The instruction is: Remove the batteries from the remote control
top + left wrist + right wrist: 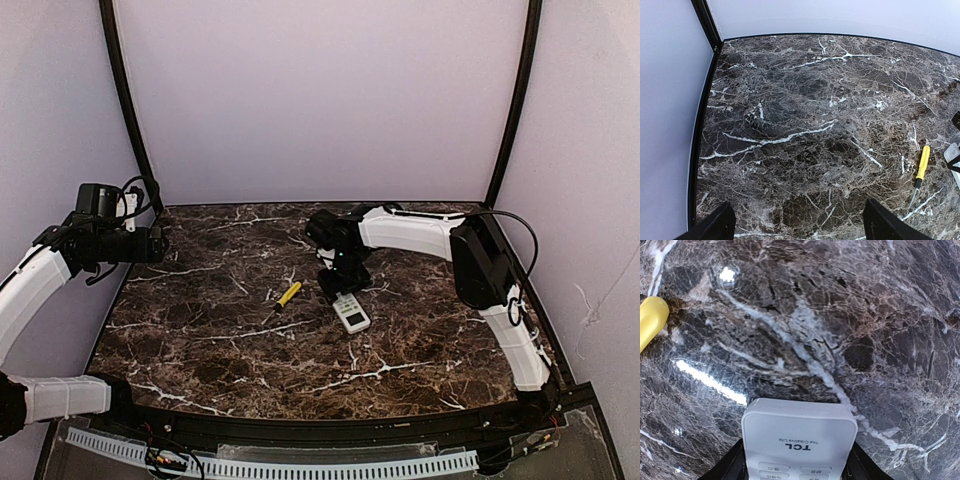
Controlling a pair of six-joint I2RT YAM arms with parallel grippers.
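Observation:
The white remote control (pixel 351 313) lies face up on the marble table, slightly right of centre. In the right wrist view its end (pixel 799 435) shows a TCL label and buttons. My right gripper (pixel 338 283) sits over the remote's far end, and its black fingers (pixel 732 467) press both side edges. The remote's edge also shows at the right border of the left wrist view (pixel 952 152). My left gripper (pixel 797 220) is open and empty, held high at the table's left side (pixel 160 243). No batteries are in view.
A yellow-handled tool (pixel 289 293) lies just left of the remote; it also shows in the left wrist view (pixel 922 163) and the right wrist view (pixel 650 320). Lilac walls and black corner posts (pixel 125 100) enclose the table.

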